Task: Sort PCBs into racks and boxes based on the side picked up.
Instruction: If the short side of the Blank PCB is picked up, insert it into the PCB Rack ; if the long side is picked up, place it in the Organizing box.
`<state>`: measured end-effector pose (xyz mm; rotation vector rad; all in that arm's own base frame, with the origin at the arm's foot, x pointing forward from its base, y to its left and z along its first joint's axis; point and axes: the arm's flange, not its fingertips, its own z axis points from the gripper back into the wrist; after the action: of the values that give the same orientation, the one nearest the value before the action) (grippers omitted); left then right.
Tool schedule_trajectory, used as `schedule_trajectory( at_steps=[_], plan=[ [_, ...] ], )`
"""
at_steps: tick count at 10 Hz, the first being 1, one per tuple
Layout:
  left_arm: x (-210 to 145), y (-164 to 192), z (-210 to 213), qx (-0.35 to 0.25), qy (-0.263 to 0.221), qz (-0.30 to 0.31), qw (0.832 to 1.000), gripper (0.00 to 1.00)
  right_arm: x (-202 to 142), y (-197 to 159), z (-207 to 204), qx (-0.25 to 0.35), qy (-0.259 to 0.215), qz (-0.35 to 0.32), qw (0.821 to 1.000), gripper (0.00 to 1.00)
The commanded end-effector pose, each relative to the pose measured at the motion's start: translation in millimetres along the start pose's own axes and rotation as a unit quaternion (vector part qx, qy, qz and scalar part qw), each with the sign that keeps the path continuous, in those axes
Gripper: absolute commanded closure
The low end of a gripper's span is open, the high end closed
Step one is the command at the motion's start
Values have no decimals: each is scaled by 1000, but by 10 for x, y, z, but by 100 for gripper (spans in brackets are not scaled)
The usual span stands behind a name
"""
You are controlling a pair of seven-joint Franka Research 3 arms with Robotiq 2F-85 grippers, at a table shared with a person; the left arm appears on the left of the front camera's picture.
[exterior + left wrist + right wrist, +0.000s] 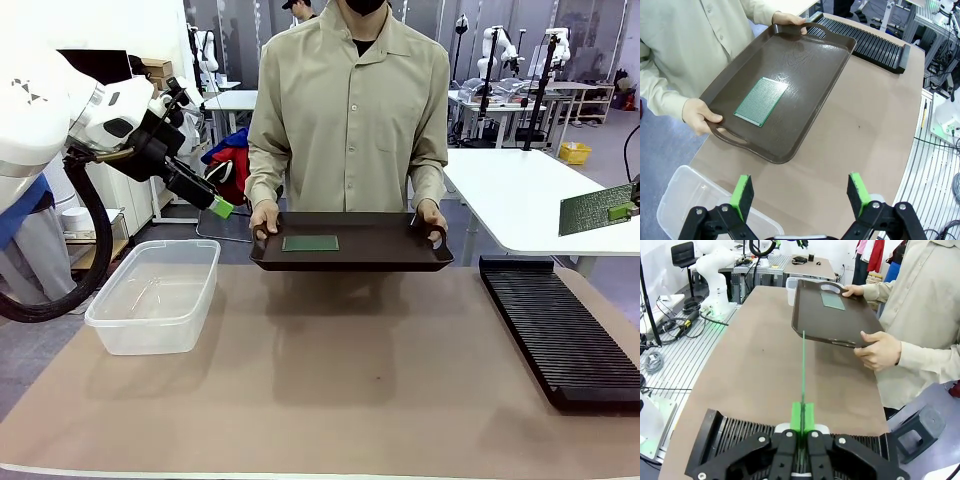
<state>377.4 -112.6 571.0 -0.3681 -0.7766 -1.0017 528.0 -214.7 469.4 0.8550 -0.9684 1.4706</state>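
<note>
A person holds a dark brown tray (350,262) (810,65) (840,325) level above the far edge of the surface (350,380), one hand (264,217) (700,115) on the handle at one end and the other hand (432,213) (787,19) on the handle at the opposite end. One green PCB (310,243) (761,101) (832,300) lies flat on the tray floor, nearer the end that faces the box. The clear box (150,335) (675,200) sits on the surface to the left of the tray and closer to the robot, and the long black rack (560,325) (865,45) (740,435) lies on the surface to the right of the tray, running toward the robot. The left end effector (220,207) (802,192) hangs in the air left of the tray, above the box's far edge, its green pads spread wide apart with nothing between them. The right end effector (621,211) (802,412) is well to the right of the tray, up over the rack, its jaws pressed together on the second PCB (597,209) (803,360). That board is pinched at one edge and sticks out toward the tray. It reads as a thin green line in the right wrist view and as a slightly tilted green panel in the front view, clear of both the rack and the tray.
</note>
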Motion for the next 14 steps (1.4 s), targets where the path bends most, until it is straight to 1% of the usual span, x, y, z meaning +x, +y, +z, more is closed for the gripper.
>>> schedule_trajectory(
  at_steps=[1, 4, 8, 11, 13, 14],
  plan=[
    [-14, 1, -6, -2, 2, -2, 1000, 0, -161, -121, -61, -2, 6, 9, 1000, 98],
    [-14, 1, -6, -2, 2, -2, 1000, 0, -385, -176, -27, -3, 14, 24, 1000, 98],
    [-14, 1, -6, -2, 2, -2, 1000, 0, -674, -260, 1, 3, 5, -4, 1000, 98],
    [-14, 1, -6, -2, 2, -2, 1000, 0, -767, -284, 28, 3, 7, -7, 1000, 98],
    [-14, 1, -6, -2, 2, -2, 1000, 0, -789, -320, 37, 11, -18, -22, 1000, 98],
    [-14, 1, -6, -2, 2, -2, 1000, 0, -809, -250, -7, -1, 8, -12, 1000, 98]
  ],
)
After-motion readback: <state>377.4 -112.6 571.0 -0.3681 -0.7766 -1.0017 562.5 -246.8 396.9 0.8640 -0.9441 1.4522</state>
